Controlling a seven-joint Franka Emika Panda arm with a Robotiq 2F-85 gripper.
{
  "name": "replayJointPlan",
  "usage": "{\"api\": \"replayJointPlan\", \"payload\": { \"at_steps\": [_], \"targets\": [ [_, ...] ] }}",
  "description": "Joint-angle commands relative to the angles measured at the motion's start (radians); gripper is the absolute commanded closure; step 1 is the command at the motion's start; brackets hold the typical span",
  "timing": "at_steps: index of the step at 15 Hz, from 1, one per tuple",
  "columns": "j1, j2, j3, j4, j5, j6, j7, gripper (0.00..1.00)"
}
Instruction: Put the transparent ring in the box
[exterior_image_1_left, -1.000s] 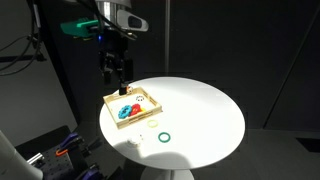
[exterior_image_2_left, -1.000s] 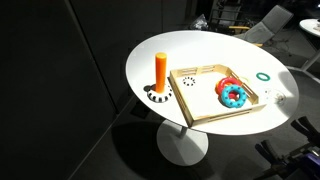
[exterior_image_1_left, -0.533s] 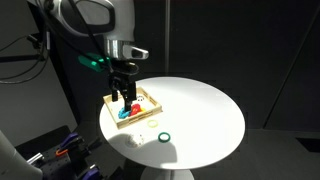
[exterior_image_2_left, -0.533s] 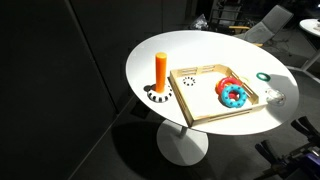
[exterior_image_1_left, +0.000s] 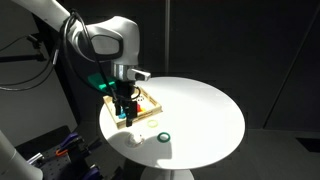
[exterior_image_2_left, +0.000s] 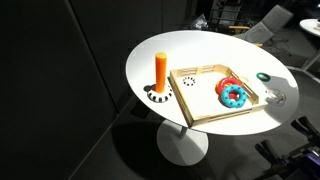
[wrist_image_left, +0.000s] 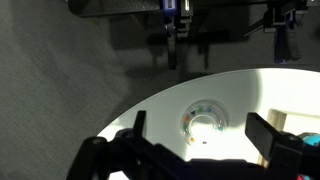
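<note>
The transparent ring (wrist_image_left: 203, 125), clear with small coloured specks, lies on the white table near its edge. In the wrist view it sits between and below the two dark fingers of my gripper (wrist_image_left: 199, 126), which is open and empty. The ring shows faintly in both exterior views (exterior_image_1_left: 139, 137) (exterior_image_2_left: 275, 97). The box (exterior_image_2_left: 212, 118) is a shallow pale wooden tray; it also shows behind the arm in an exterior view (exterior_image_1_left: 150, 100). My gripper (exterior_image_1_left: 124, 117) hangs beside the box's near side, above the table.
A dark green ring (exterior_image_1_left: 163, 137) (exterior_image_2_left: 263, 76) lies on the table beside the transparent one. Blue and red rings (exterior_image_2_left: 233, 94) and a small black-and-white ring (exterior_image_2_left: 189, 81) lie in the box. An orange peg (exterior_image_2_left: 161, 70) stands next to the box. The round table's edge (wrist_image_left: 130, 115) is close.
The arm has come almost straight down, beside the box. The gripper stays open. The rings and box have not moved.
</note>
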Motion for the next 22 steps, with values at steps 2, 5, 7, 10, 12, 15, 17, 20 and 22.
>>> {"api": "replayJointPlan", "payload": {
  "at_steps": [2,5,7,10,12,15,17,20,22],
  "targets": [
    [-0.006,-0.005,0.007,0.002,0.002,-0.003,-0.001,0.0],
    [-0.017,0.028,0.01,-0.002,-0.022,0.05,0.057,0.0],
    [-0.016,0.072,0.007,0.001,-0.008,0.094,0.071,0.0],
    [-0.012,0.16,0.01,0.011,-0.01,0.195,0.104,0.0],
    [-0.007,0.22,0.01,0.015,-0.012,0.259,0.121,0.0],
    [0.001,0.299,0.007,0.026,-0.009,0.333,0.129,0.0],
    [0.007,0.341,0.001,0.036,-0.01,0.371,0.132,0.0],
    [0.015,0.389,-0.012,0.046,-0.024,0.433,0.149,0.0],
    [0.017,0.415,-0.017,0.054,-0.017,0.459,0.145,0.0]
  ]
}}
